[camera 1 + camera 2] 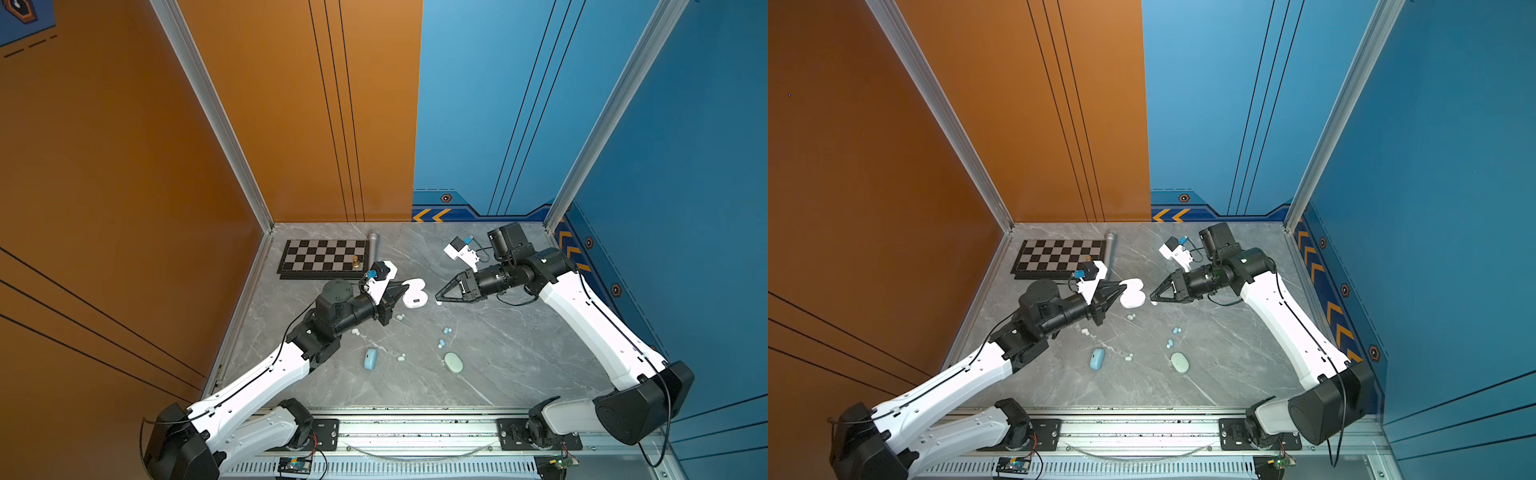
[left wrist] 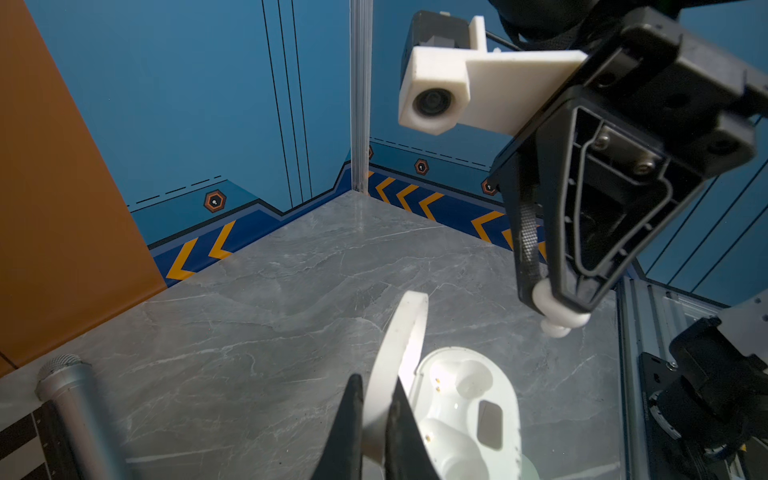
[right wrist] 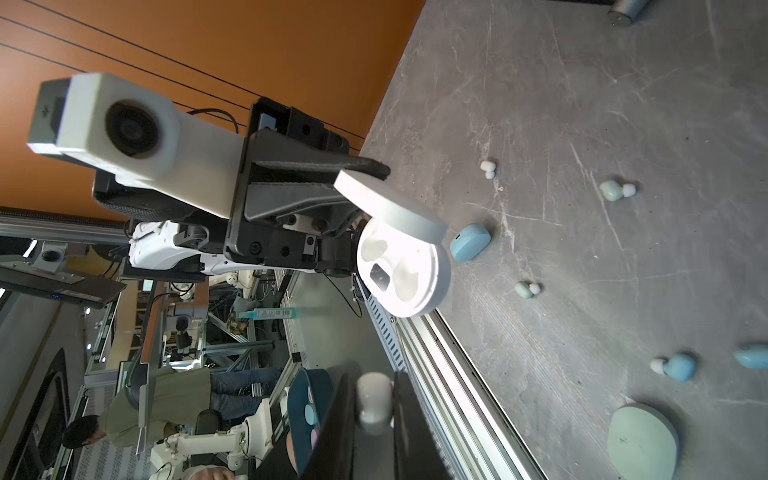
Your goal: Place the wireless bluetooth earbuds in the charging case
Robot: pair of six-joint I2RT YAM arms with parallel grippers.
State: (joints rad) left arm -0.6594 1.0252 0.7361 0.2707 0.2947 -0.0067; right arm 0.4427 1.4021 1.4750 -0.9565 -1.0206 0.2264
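The white charging case point(image 1: 417, 300) is open, its two wells point(image 2: 469, 407) bare. My left gripper point(image 2: 376, 386) is shut on the case's raised lid point(image 2: 405, 332), one finger on each face, seen in both top views point(image 1: 1121, 286). My right gripper point(image 3: 374, 395) is shut on a white earbud point(image 3: 374, 399) that hangs just right of the case point(image 1: 439, 301) and a little above its rim point(image 2: 557, 322). Loose on the table lie another white earbud point(image 1: 355, 331), two mint earbuds point(image 1: 400, 317) and two blue earbuds point(image 1: 446, 331).
A shut blue case point(image 1: 370, 359) and a shut mint case point(image 1: 453, 362) lie nearer the table's front edge. A chessboard point(image 1: 324, 257) with a gold piece point(image 1: 355, 261) and a silver microphone point(image 1: 372, 245) sit at the back left. Walls enclose three sides.
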